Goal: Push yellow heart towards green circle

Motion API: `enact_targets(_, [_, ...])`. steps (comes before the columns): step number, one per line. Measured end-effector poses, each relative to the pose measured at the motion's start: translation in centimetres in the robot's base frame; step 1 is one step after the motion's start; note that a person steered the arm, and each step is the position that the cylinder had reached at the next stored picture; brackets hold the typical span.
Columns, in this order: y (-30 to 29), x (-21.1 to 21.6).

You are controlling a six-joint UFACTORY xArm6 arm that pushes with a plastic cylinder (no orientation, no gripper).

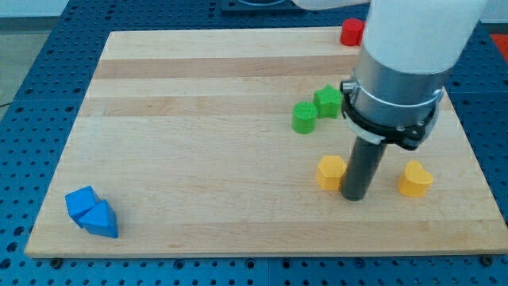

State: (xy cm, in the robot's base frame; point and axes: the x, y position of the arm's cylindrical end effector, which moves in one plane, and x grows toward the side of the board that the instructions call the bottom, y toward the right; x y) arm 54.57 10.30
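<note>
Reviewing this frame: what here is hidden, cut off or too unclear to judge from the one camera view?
- Red block: partly covered by the arm's white body, shape unreadable.
- Whether my tip touches the yellow block at its left: contact unclear from this angle.
- Yellow heart: visible, but board behind the rod is hidden.
- Arm: cut off by the view's top.

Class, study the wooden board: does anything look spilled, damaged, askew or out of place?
Nothing stands out. The blocks rest flat on the board, though the red block sits right at its top edge. My tip stands between the two yellow blocks.
</note>
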Motion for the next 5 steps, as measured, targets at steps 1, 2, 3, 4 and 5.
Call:
enact_targets(1, [-3.9, -1.1])
enact_targets(2, [-5.1, -2.4])
enact_targets(3, [-7.4, -5.4])
enact_targets(4, [-7.4, -3.7])
enact_targets(5, [-4.8, -1.6])
